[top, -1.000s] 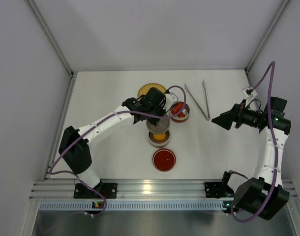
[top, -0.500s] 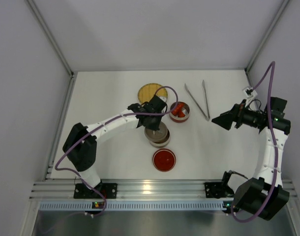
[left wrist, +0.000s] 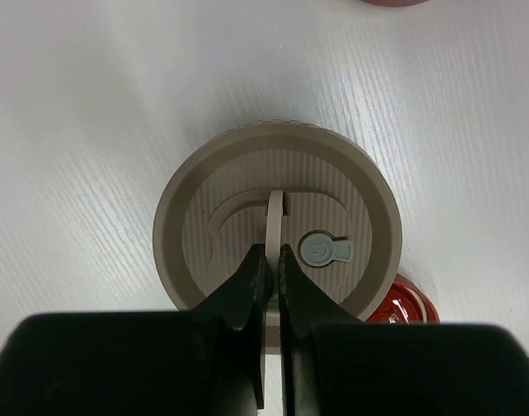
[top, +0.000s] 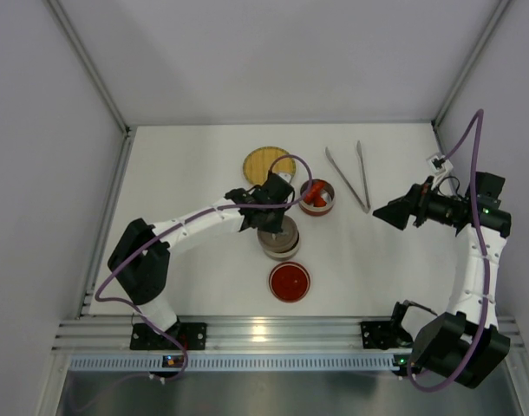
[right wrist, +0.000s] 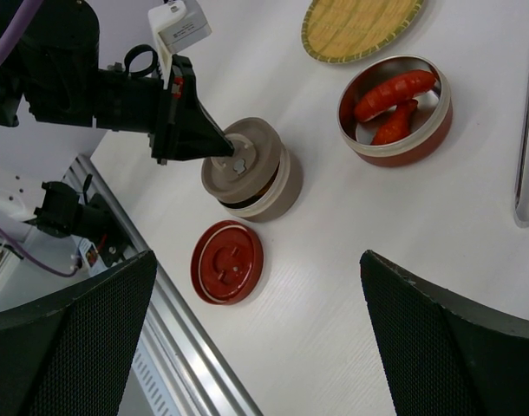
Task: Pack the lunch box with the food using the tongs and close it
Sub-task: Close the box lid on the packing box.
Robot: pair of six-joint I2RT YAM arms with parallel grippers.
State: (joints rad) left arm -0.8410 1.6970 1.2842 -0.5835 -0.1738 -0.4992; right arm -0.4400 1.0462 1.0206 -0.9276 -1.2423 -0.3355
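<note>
Tongs [top: 364, 201]: long, slim, silver, two thin arms joined at the near end in a narrow V, spread toward the far side. Lying flat on the table [top: 186, 173], between the red tin [right wrist: 421, 143] and the right gripper [top: 388, 212], touched by neither gripper. Food in view: two elongated red pieces [right wrist: 396, 89], smooth and a little shiny, side by side inside the red tin. This tin round and uncovered, with a red-brown wall and a pale metal rim, standing just beside the woven yellow plate [right wrist: 360, 26]. Nearer to the arms, a round beige tin [right wrist: 277, 195] with the beige lid [left wrist: 334, 208] over it, the lid a bit tilted in the right wrist view, with a dark gap under its near edge; content of this tin hidden. Lid top finely ridged, with a thin upright tab [left wrist: 274, 212] at the middle and a small grey valve [left wrist: 323, 250] next to it. Left gripper [left wrist: 271, 251] above this lid, jaws closed tight on the tab. Round red lid [right wrist: 227, 260] flat on the table, near the beige tin on its near side, not touching it. Right gripper held above the table at the right, jaws wide apart, with nothing between them, close to the joined end of the tongs but clear of it.
</note>
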